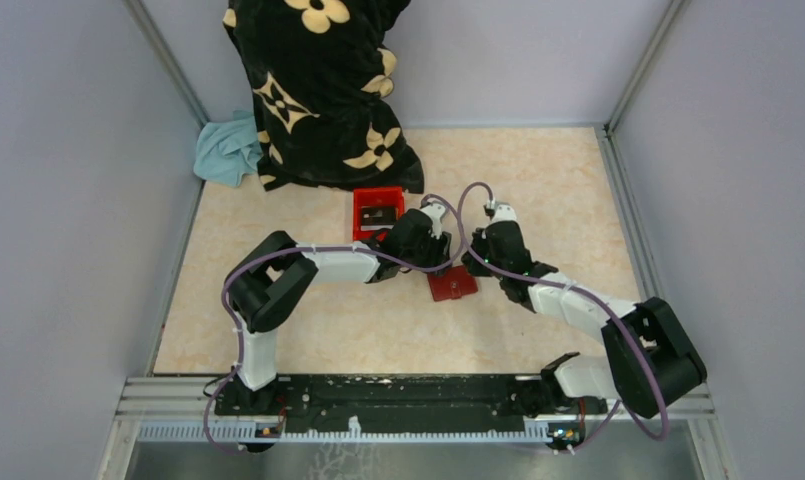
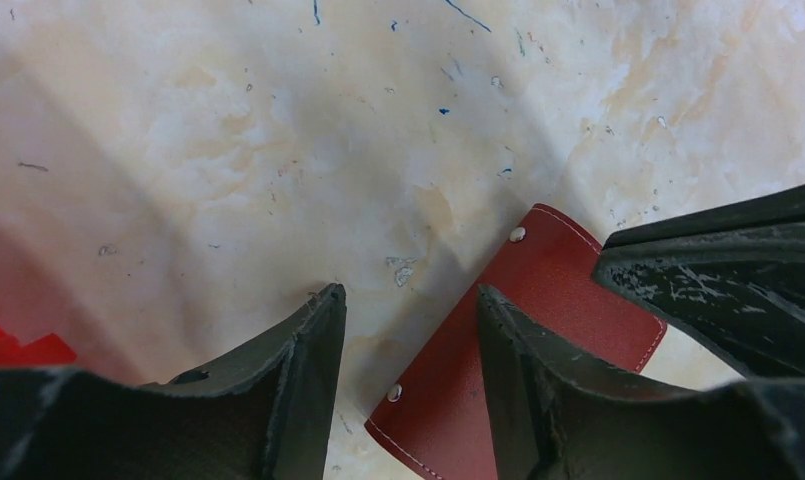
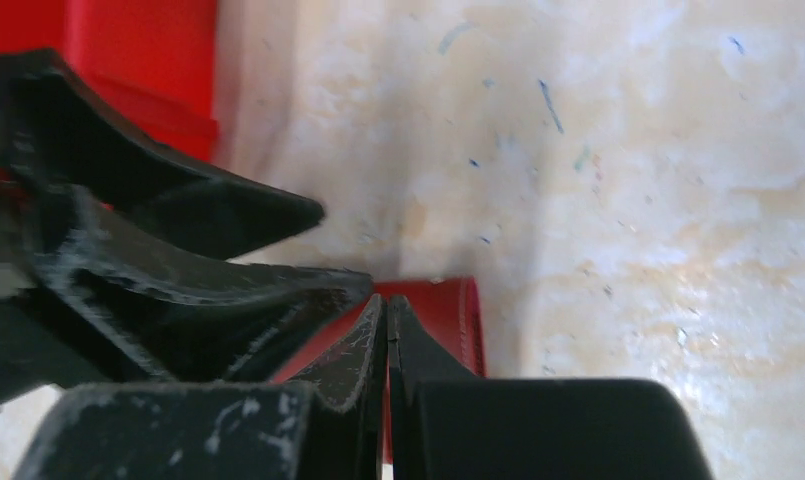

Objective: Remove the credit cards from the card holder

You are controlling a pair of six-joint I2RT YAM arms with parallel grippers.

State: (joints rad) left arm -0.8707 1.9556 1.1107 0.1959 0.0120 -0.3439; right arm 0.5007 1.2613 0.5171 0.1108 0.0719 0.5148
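Observation:
The card holder (image 1: pixel 452 284), a flat dark red wallet with white stitching and two small metal snaps, lies on the table between both arms. My left gripper (image 2: pixel 408 295) is open just above it. One of its fingers (image 2: pixel 508 340) is over the red leather, the other over bare table, and the holder's (image 2: pixel 553 280) near edge runs between them. My right gripper (image 3: pixel 386 300) is shut, its tips together at the holder's (image 3: pixel 448 310) other side with nothing showing between them. In the left wrist view the right fingers (image 2: pixel 718 270) cover the middle of one edge of the holder. The credit cards are hidden.
A bright red open box (image 1: pixel 378 212) with something dark inside stands just behind the left gripper (image 1: pixel 440 266). A black cloth with cream flowers (image 1: pixel 318 90) and a pale blue rag (image 1: pixel 228 150) lie at the back left. Grey walls enclose the marbled tabletop (image 1: pixel 538 180).

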